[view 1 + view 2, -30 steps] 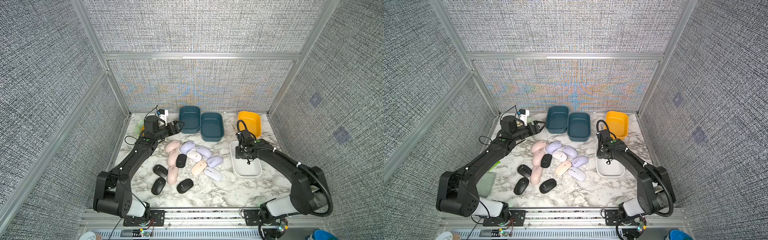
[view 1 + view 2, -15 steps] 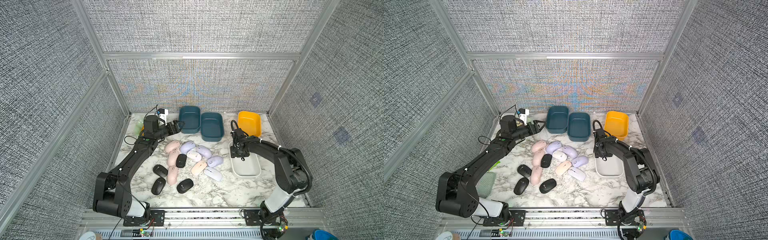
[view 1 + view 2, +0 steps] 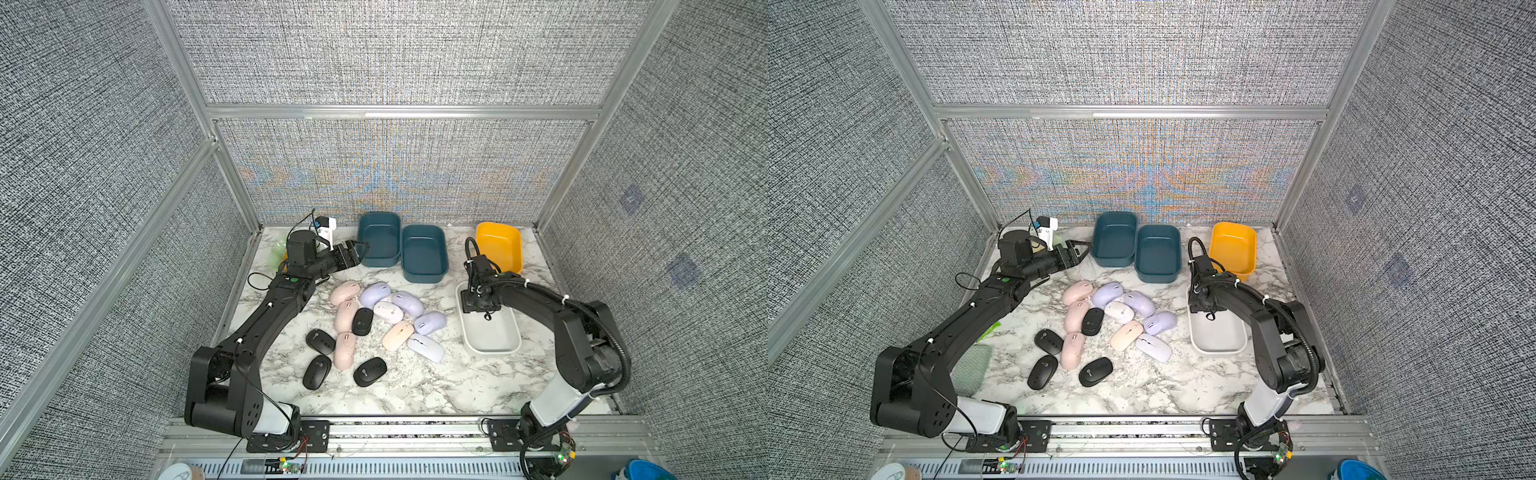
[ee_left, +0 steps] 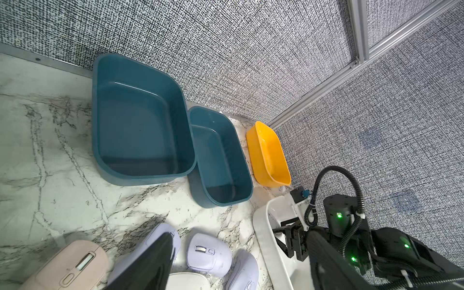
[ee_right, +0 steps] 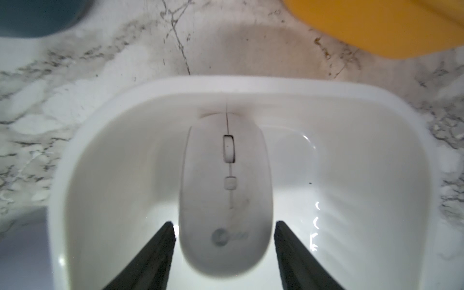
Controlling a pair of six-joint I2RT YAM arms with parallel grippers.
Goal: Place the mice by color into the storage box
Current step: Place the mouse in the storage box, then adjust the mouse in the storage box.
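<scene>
Between the right jaws, parted and barely clear: white oval plastic mouse (image 5: 226, 180), flat in white rounded plastic tray (image 5: 238, 84). Risk: on retreat, a jaw may snag and drag it out. Left jaws spread, empty.

My marble table (image 3: 415, 386)
Two teal boxes (image 3: 379, 239) and a yellow box (image 3: 498, 249) line its back edge; a white box (image 3: 492, 336) sits by the right edge; mice (image 3: 387, 311) cluster mid-table.

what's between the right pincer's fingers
A white mouse, lying in the white storage box, a sliver clear of the right pincer on each side; right wrist view shows it.
</scene>
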